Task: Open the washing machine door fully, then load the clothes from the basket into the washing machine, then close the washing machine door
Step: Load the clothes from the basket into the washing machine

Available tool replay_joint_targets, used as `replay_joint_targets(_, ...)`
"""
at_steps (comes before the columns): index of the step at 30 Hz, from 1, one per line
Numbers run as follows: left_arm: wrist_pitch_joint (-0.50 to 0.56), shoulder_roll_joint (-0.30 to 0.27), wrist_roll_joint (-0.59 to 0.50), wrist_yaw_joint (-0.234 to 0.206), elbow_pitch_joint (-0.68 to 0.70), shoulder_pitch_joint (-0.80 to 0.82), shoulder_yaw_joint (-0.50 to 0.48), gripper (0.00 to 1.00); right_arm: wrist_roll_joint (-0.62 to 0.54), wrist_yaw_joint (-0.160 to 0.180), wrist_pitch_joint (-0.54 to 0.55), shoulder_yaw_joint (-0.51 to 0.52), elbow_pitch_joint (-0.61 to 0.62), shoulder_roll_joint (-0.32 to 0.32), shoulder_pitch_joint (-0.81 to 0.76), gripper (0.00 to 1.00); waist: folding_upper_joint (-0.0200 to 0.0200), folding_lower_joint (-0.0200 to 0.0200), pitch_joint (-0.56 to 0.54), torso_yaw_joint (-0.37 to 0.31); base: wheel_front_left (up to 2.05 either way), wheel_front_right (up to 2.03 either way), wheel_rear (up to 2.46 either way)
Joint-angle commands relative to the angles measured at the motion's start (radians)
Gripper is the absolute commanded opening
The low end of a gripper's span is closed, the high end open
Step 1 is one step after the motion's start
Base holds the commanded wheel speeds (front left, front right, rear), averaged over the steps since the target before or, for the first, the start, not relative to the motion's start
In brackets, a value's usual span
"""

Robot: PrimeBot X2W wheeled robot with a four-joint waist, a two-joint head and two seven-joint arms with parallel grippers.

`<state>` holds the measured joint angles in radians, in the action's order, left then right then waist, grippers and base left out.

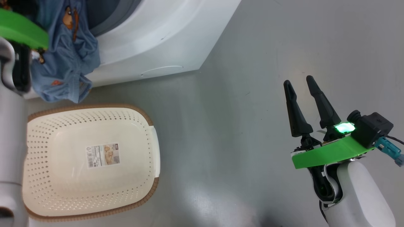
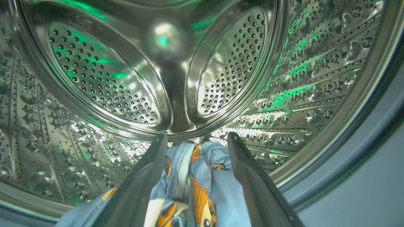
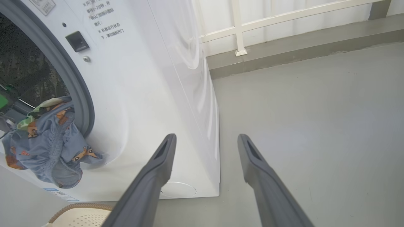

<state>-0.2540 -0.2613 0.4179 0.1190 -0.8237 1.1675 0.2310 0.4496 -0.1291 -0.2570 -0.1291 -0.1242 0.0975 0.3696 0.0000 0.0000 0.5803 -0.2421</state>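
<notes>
— Grey smooth floor [image 1: 252, 47] ran all round the big white front-loading washing machine [image 1: 164, 34], with a pale railing [image 3: 237, 31] behind it. Where were the clothes?
— At the machine's mouth. The light blue fabric with small orange and brown cartoon figures [image 1: 66, 63] hung over the grey rubber gasket [image 3: 75, 88], part inside the machine and part drooping down its white front.
— And the left gripper [image 2: 197, 136]?
— Inside the machine, pointing at the back of the perforated steel drum [image 2: 110, 78]. Its two dark fingers stood apart, and the blue cloth lay bunched between them, reaching almost to the tips.
— What about the basket?
— The small cream-white perforated plastic basket with the brown woven-look rim [image 1: 94, 106] sat on the floor just in front of the machine, below the hanging cloth. Its label sticker [image 1: 103, 155] showed on the bottom.
— The right gripper [image 1: 299, 80]?
— Well off to the right of the machine, over the floor, with its fingers spread and nothing between them.
</notes>
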Motion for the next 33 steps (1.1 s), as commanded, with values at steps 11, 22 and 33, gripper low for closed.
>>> replay_joint_targets(11, -0.008, -0.060, -0.013, -0.029, 0.332, -0.320, -0.095, 1.00, 0.005, -0.002, -0.005, 0.006, 0.025, 0.018, -0.038, 1.00, 0.0000, 0.0000, -0.045, 0.033, 0.00, 0.00, 0.00)
replay_joint_targets(22, -0.008, -0.053, -0.029, -0.065, 0.613, -0.635, -0.159, 1.00, 0.001, -0.002, -0.005, 0.002, 0.031, 0.034, -0.036, 1.00, 0.0000, 0.0000, -0.068, 0.060, 0.00, 0.00, 0.00)
replay_joint_targets(33, -0.008, 0.011, -0.058, -0.069, 0.786, -0.868, -0.227, 1.00, -0.003, -0.002, -0.005, 0.002, 0.044, 0.050, -0.047, 1.00, 0.0000, 0.0000, -0.081, 0.079, 0.00, 0.00, 0.00)
